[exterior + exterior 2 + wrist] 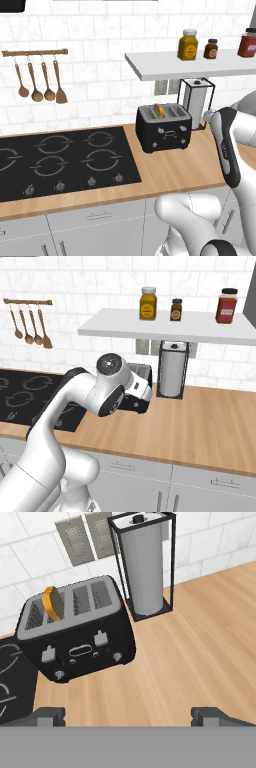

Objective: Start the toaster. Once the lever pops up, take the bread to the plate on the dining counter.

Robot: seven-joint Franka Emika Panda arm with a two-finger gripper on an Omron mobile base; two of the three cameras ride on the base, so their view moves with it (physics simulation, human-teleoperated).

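Observation:
The black toaster [164,129] [80,637] stands on the wood wall counter [190,170], just right of the cooktop. The bread [158,110] [53,603], a yellowish slice, sticks up out of a slot near the toaster's left end. Two small levers sit high on the toaster's front. My gripper [129,714] hovers open and empty in front of and above the toaster, a little to its right, well apart from it. In the right base view my arm covers most of the toaster [143,373]. The plate and the dining counter are out of view.
A paper towel roll in a black wire holder [197,100] [144,567] stands right behind the toaster's right end. A shelf [190,65] with jars hangs above. The black cooktop [60,162] lies left. Bare wood counter [200,647] stretches right.

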